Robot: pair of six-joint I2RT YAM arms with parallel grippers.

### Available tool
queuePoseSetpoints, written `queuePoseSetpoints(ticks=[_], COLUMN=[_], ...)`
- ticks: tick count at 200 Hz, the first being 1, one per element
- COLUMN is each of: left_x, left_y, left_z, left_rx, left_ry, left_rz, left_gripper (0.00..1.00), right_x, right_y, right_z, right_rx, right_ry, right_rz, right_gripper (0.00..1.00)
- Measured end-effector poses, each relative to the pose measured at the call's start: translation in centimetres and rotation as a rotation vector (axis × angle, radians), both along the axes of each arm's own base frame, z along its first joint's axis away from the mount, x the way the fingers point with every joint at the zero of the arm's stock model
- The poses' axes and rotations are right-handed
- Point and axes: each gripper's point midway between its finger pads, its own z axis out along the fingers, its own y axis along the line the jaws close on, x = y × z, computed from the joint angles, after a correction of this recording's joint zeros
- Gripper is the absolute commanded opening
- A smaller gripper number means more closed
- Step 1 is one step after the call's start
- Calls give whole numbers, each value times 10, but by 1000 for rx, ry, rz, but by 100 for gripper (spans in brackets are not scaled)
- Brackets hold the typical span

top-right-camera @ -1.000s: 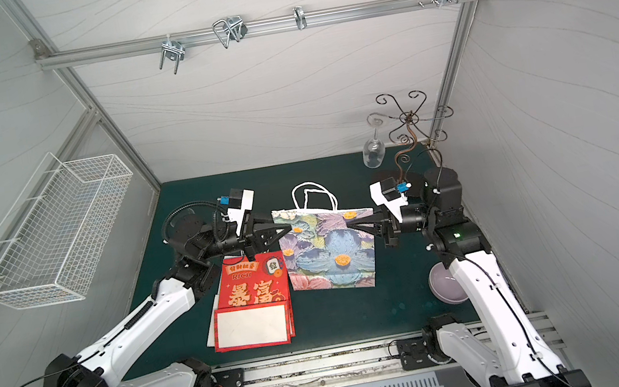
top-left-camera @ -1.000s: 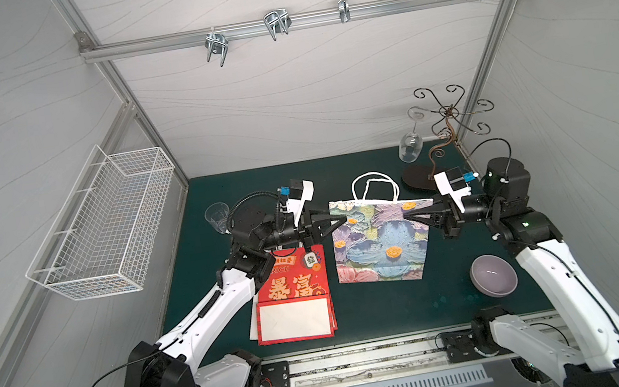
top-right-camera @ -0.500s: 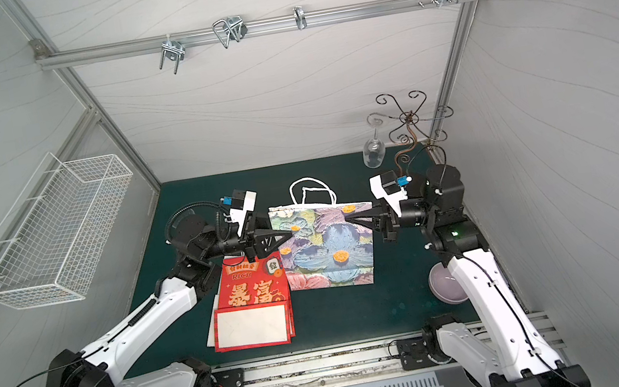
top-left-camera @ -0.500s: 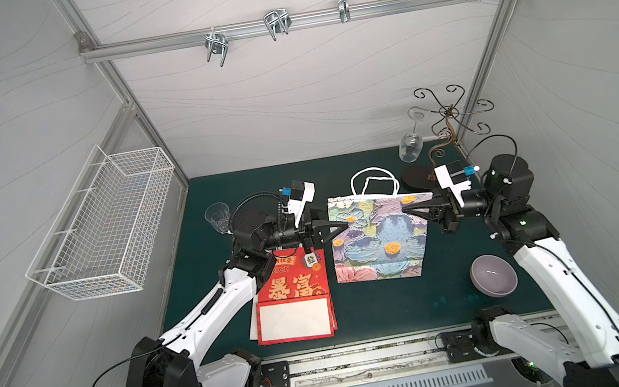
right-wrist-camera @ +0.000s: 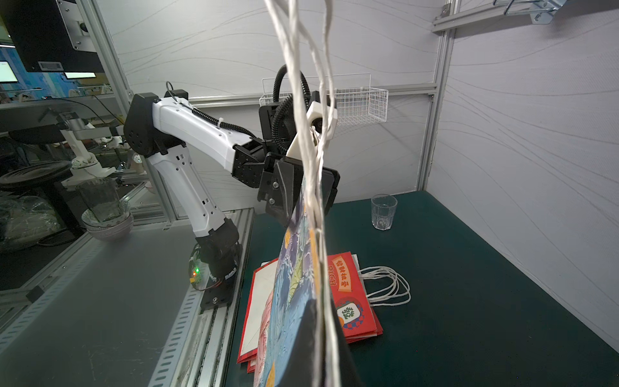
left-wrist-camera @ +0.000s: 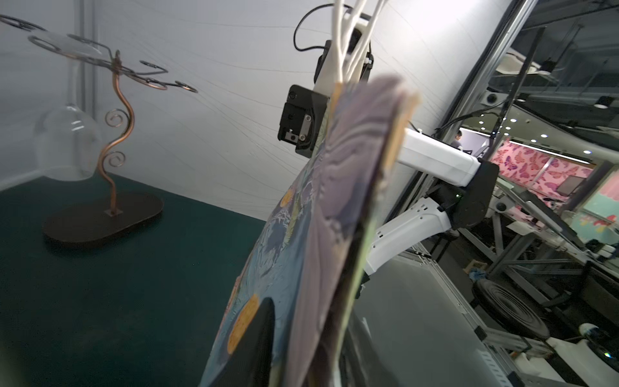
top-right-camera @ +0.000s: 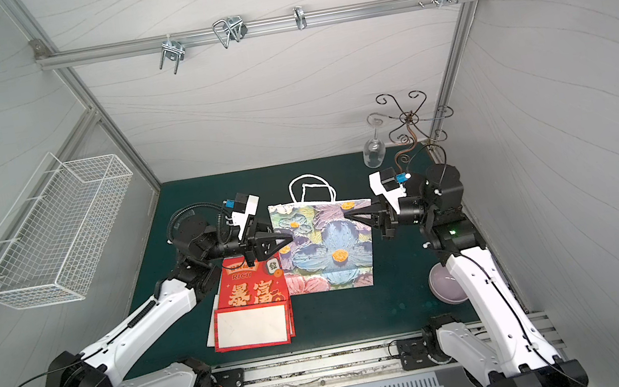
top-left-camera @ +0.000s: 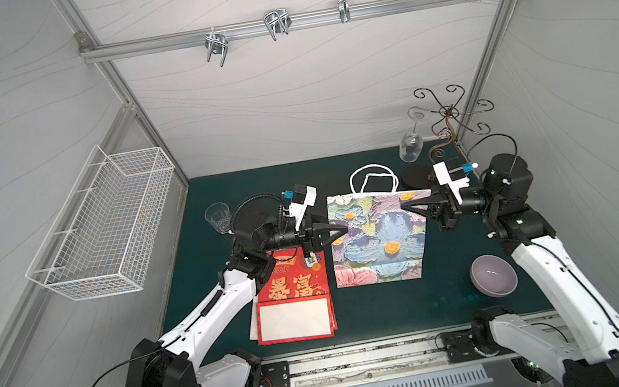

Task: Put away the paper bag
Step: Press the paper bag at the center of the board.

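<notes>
The bag [top-left-camera: 380, 242] hangs in the air over the middle of the desk [top-left-camera: 450, 309]. It is flat and a bit tilted, with its handles [top-left-camera: 372, 178] on top. The right gripper [top-left-camera: 407, 208] is pinched tight on one top corner, so the bag does not drop. The left gripper [top-left-camera: 341, 231] sits at the other top edge with its jaws a bit apart, so it seems to hold nothing. Red bags [top-left-camera: 293, 289] lie flat near the front edge. The basket [top-left-camera: 103, 231] on the left wall may be where the bag goes.
</notes>
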Motion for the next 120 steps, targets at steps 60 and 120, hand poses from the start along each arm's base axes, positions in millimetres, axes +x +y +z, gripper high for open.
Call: queuePoseSetpoints(ticks=[60,120], left_x=[-6,-8], left_y=[2,4], left_z=[-27,-31], left_rx=[50,60], left_ry=[46,34], left_rz=[-14,-2], left_gripper=[0,45], right_x=[4,9], right_y=[-1,-2], right_z=[1,5], right_rx=[6,15], right_ry=[5,-3], right_rz=[-20,-38], right_gripper=[0,0])
